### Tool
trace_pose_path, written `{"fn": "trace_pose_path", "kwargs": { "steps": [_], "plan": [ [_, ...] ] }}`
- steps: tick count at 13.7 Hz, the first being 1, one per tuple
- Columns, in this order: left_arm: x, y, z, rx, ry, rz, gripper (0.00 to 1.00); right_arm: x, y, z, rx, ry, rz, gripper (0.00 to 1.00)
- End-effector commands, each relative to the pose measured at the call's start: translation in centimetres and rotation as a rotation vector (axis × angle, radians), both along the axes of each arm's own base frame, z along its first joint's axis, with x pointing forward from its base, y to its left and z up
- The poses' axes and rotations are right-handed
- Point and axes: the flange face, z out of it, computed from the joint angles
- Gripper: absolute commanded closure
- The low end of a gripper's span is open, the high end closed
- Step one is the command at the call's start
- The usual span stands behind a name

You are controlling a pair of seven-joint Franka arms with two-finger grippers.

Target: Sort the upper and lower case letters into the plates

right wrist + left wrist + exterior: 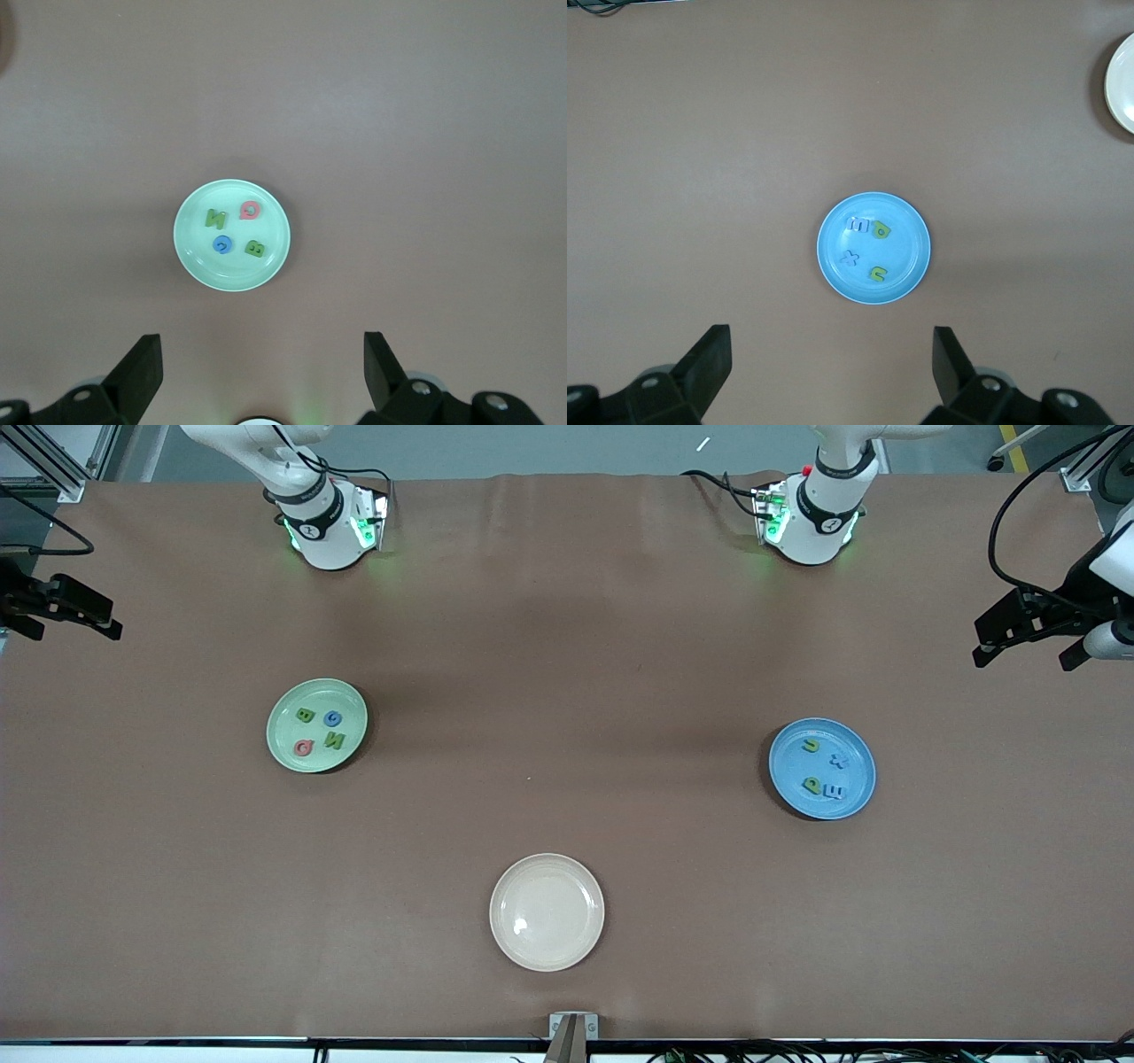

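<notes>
The mint green plate [282,735] lies toward the right arm's end of the table. It holds several letters: a green B [305,715], a blue C [332,718], a green N [334,740] and a pinkish red one [303,747]. The blue plate [855,779] lies toward the left arm's end with a green u [810,745], a blue x [839,761], a green p [811,784] and a blue m [834,791]. My left gripper [830,332] is open and empty, high over the table beside the blue plate [833,266]. My right gripper [262,336] is open and empty, high beside the mint plate [190,257].
An empty cream-white plate [547,911] lies mid-table, nearest the front camera; its edge also shows in the left wrist view [1123,84]. The two arm bases [328,531] [811,522] stand along the table's edge farthest from the front camera.
</notes>
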Motion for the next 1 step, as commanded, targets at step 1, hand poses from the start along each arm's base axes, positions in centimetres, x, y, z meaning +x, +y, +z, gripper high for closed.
{"fn": "trace_pose_path", "kwargs": {
  "steps": [1],
  "plan": [
    [-0.43, 0.05, 0.48, 0.006, 0.004, -0.004, 0.0, -0.82, 0.26, -0.1, 0.029, -0.019, 0.006, 0.0]
  ]
}}
